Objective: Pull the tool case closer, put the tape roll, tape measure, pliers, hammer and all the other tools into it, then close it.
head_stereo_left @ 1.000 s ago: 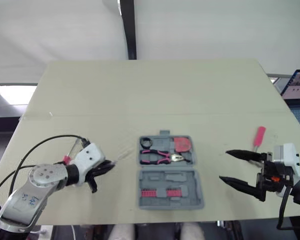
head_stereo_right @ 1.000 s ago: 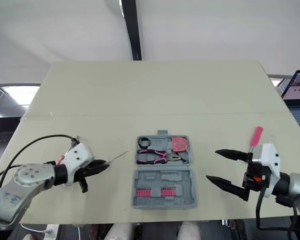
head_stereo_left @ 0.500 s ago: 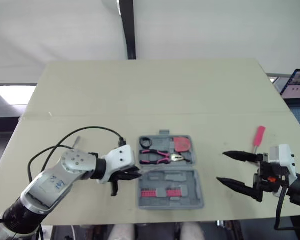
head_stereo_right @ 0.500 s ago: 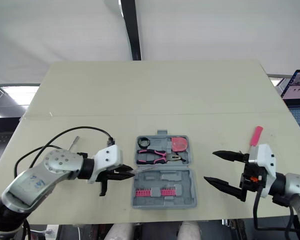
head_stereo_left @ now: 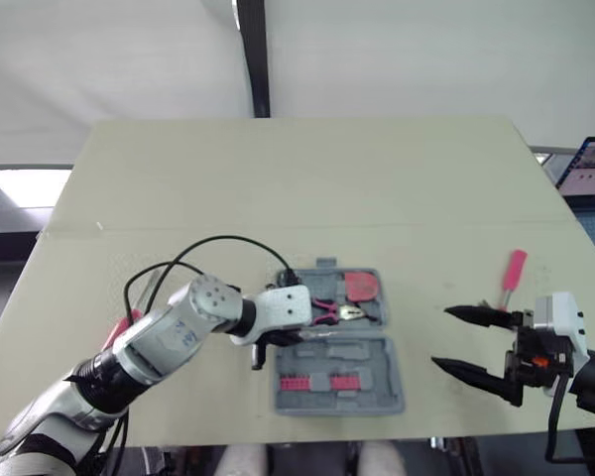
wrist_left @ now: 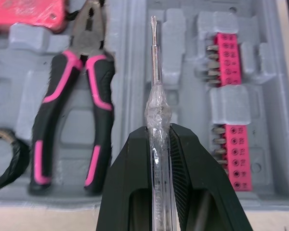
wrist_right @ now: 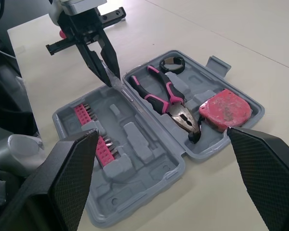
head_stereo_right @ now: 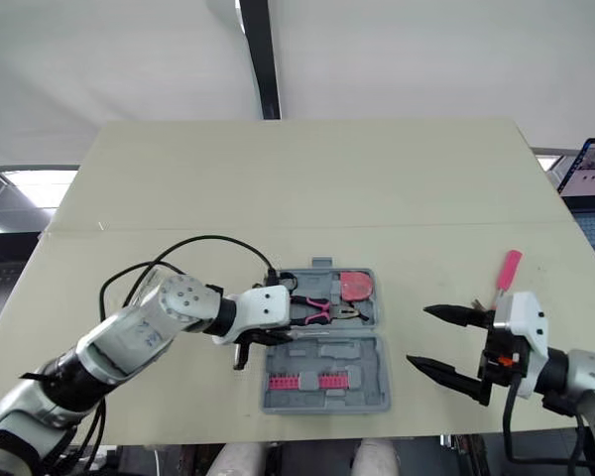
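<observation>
Grey plastic tool case (head_stereo_left: 362,353) lies open and flat on the beige table (head_stereo_left: 278,178), near the robot's edge, both halves facing up. Far half holds: black tape roll (wrist_right: 172,63) at the left corner, pink-and-black pliers (wrist_left: 102,91) in the middle recess, red tape measure (head_stereo_left: 362,286) at the right. Near half holds two pink bit strips (wrist_left: 229,57); its other moulded recesses are vacant.

Left gripper (wrist_left: 158,132) is over the left part of the case, fingers pinched tight on a clear-handled screwdriver (wrist_left: 157,103). The metal shaft projects past the fingertips along the ridge between the two halves, just beside the pliers. Whether the tip touches the plastic cannot be told.

Right gripper (head_stereo_right: 416,335) hangs above the table to the right of the case, apart from it, fingers spread wide with nothing between them.

A pink-handled hammer (head_stereo_left: 514,270) lies on the table further right, outside the case, beyond the right gripper.
</observation>
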`<state>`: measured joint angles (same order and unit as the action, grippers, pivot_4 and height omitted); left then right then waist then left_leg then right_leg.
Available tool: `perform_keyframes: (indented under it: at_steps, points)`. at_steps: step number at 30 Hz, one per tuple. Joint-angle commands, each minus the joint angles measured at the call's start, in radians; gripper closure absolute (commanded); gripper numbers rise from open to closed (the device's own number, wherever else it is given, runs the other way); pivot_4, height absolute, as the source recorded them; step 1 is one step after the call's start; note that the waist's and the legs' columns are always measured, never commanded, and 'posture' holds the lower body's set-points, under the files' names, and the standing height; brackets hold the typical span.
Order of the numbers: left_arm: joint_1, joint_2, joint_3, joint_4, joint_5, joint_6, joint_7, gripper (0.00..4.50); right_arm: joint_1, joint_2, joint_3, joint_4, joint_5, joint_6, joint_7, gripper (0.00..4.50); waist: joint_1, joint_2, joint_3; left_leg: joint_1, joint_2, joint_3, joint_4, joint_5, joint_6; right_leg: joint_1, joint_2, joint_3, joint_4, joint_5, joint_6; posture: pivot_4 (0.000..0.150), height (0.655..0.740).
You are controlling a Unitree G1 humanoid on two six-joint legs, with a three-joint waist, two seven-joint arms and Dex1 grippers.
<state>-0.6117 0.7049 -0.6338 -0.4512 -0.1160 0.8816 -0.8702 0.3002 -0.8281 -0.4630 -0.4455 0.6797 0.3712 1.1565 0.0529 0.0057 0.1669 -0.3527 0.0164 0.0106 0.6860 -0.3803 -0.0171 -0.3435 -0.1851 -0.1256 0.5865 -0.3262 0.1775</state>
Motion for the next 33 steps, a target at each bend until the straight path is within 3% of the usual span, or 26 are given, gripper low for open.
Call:
perform_keyframes:
  at_steps: [1, 33]
  points:
    - [-0.026, -0.021, -0.024, -0.015, 0.014, 0.028, -0.015, 4.45, 0.010, -0.010, -0.037, -0.037, 0.012, -0.004, -0.004, 0.00, 0.000, 0.000, 0.000, 0.000, 0.000, 0.000, 0.000, 0.000, 0.000, 0.000, 0.000, 0.000, 0.000, 0.000, 0.000, 0.150, 0.7400]
    - [-0.151, -0.137, -0.151, 0.152, 0.127, 0.030, -0.055, 4.45, 0.091, 0.025, -0.082, -0.100, 0.031, -0.012, -0.046, 0.00, 0.003, 0.000, 0.000, 0.000, 0.000, 0.000, 0.002, 0.000, 0.000, 0.000, 0.000, 0.000, 0.001, 0.000, 0.000, 0.150, 0.7400]
